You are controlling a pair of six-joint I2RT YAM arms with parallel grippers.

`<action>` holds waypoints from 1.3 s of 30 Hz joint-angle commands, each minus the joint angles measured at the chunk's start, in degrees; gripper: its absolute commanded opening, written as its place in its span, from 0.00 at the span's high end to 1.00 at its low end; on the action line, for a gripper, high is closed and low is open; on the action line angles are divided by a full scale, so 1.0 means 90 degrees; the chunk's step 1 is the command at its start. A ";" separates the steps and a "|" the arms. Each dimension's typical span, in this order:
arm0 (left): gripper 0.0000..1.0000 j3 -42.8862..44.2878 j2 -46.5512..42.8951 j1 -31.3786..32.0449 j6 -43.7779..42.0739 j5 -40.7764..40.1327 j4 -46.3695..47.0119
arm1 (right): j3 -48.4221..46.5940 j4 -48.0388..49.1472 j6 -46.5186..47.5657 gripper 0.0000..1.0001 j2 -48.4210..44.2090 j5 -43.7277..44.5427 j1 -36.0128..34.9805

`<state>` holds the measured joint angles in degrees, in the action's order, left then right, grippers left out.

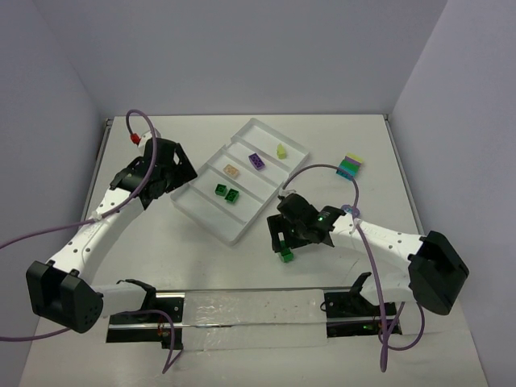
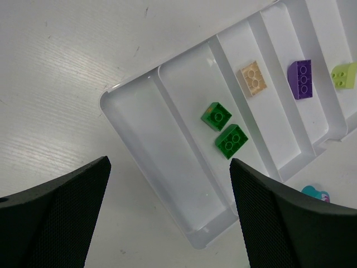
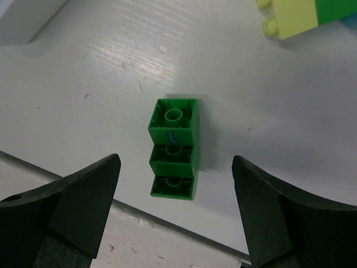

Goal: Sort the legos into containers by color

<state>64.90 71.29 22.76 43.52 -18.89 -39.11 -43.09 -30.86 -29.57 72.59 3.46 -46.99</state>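
**Legos: green lego stack (image 3: 174, 148) up next, right tool (image 3: 176, 158) poised over it**

Stack lies on its side on the bench (image 1: 201, 270), near the closest corner of the white tray (image 1: 201, 218), w/ hollow undersides facing the wrist cam. Right tool hangs above it, jaws spread wide, one finger each side, not touching and gripping nothing.

Step in hand, by the look, is the pick approach on this stack. Next move prob. calls for a straight drop and a squeeze across the stack's narrow width. Then a carry to the compartment holding the two green bricks (image 2: 231, 140). A side pinch might split the stack, so the grip should catch the middle piece.

Left tool (image 2: 170, 162) is open too and empty, above the tray's near-left end. Already binned, each in its own compartment: peach brick (image 2: 253, 78), purple brick (image 2: 303, 79), yellow-green brick (image 2: 344, 74). Multi-colour clump (image 1: 349, 168) sits on the bench beyond the tray, well apart from both tools. It prob. needs pulling apart before sorting.

Writing: only a small blue mark (image 3: 171, 135) on the stack, maybe an "L". No brand legible.
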 commanded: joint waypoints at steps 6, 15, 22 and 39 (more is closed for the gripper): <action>0.05 0.0517 0.0227 -0.0029 -0.0428 -0.0157 0.0205 | 0.0335 0.0103 -0.0360 0.18 0.0112 0.0151 -0.0445; 0.05 0.0583 0.0549 -0.0032 -0.0366 0.0603 0.0376 | 0.0352 0.0371 -0.0492 0.52 0.0359 0.0561 -0.0612; 0.05 0.0812 0.0799 -0.0114 -0.0438 0.1263 0.0480 | 0.0201 0.0320 -0.0435 0.93 0.0178 0.0716 -0.0648; 0.15 -0.0874 0.1017 -0.0684 -0.1151 0.6917 0.2902 | -0.1553 0.1395 0.0710 1.00 0.0006 0.0708 -0.0658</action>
<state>58.69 79.89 16.52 35.65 29.49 -21.87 -53.30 -22.25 -26.47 71.70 9.08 -52.38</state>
